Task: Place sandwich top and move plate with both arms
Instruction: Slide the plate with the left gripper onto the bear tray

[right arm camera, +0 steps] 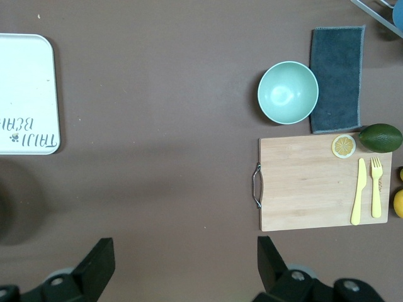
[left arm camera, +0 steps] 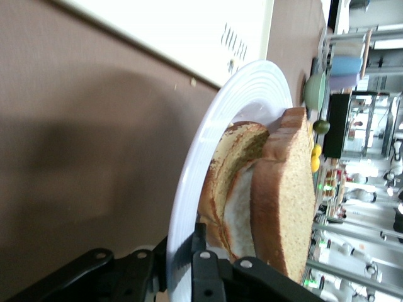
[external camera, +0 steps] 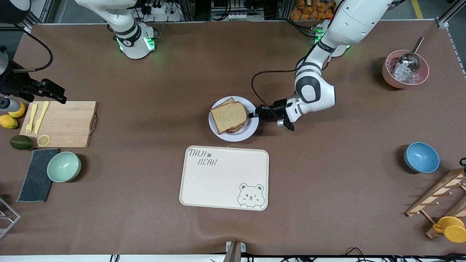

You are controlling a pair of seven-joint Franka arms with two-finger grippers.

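Note:
The sandwich top (external camera: 228, 116), a brown bread slice, lies on the stacked sandwich on the plate (external camera: 251, 131) at mid table. In the left wrist view the sandwich top (left arm camera: 286, 201) is the outer slice, over a white layer and a lower slice. My left gripper (external camera: 255, 115) is shut on the plate's rim (left arm camera: 208, 145) at the edge toward the left arm's end, one finger under the rim and one above it (left arm camera: 179, 264). My right gripper (external camera: 58, 95) is open and empty (right arm camera: 182, 267), over the table by the cutting board at the right arm's end.
The cream bear tray (external camera: 224, 178) lies nearer the front camera than the plate. A cutting board (external camera: 62, 123) with yellow cutlery, a green bowl (external camera: 64, 166) and a grey cloth are at the right arm's end. A blue bowl (external camera: 421, 157), pink bowl (external camera: 405, 69) and wooden rack (external camera: 440, 196) are at the left arm's end.

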